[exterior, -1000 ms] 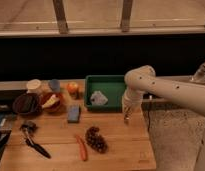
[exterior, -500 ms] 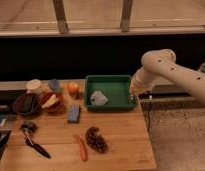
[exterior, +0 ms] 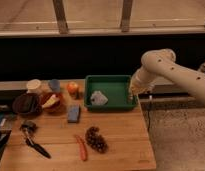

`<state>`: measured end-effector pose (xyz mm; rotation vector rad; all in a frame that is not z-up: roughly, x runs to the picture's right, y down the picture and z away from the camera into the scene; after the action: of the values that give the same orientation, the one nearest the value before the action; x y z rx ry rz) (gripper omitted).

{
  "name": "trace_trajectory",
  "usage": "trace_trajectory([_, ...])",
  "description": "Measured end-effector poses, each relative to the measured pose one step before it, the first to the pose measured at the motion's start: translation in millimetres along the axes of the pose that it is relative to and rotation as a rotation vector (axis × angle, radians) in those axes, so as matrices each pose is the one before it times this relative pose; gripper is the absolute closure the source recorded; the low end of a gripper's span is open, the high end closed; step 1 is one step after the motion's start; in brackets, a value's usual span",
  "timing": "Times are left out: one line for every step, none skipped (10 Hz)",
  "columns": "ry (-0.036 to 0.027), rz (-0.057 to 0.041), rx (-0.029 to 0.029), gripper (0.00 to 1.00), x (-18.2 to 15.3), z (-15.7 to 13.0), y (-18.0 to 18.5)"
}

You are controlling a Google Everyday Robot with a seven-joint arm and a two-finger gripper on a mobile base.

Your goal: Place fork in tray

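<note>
The gripper [exterior: 132, 95] hovers at the tray [exterior: 116, 90] rim nearest the arm, the tray's well just beyond; I can't tell whether it clamps the fork.

Gripper [exterior: 134, 93] hangs below bent arm [exterior: 168, 67] — pointing down.

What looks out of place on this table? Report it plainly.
A crumpled pale wad lies inside the green rectangular plastic tray, toward its left side; it looks like a stray scrap. The claw hangs at the tray's right rim. Nothing on the wooden table looks spilled or tipped.
</note>
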<state>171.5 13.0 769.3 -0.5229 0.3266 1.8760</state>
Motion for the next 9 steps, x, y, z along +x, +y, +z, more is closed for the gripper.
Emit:
trace_trajectory([-0.00693,-0.00125,-0.00244,1.0,-2.6,1.88,0.38])
trace_trajectory([-0.00238,-0.00519,0.00157,1.0,-7.2,5.84,3.65])
trace_trajectory([0.00196,-0.01625,0.00453,1.0,-7.38,10.42,10.4])
trace_trajectory([0.0055,-0.02006,0.00985,1.0,-4.88,12.22,10.29])
trace_trajectory([0.01017,-0.01982,0.01205,1.0,-7.96,21.04,15.86])
trace_trajectory([0.01371,-0.00824,0.00133,1.0,-5.74,18.21,10.54])
trace_trajectory([0.00426,-0.00395,0.00398,1.0,-8.53,12.28,2.48])
trace_trajectory([0.00832,-0.00083,-0.00356,1.0,-9.01,11.95,1.71])
trace_trajectory([0.00526,0.00519,-0.02613,1.0,-9.64,7.35,2.75])
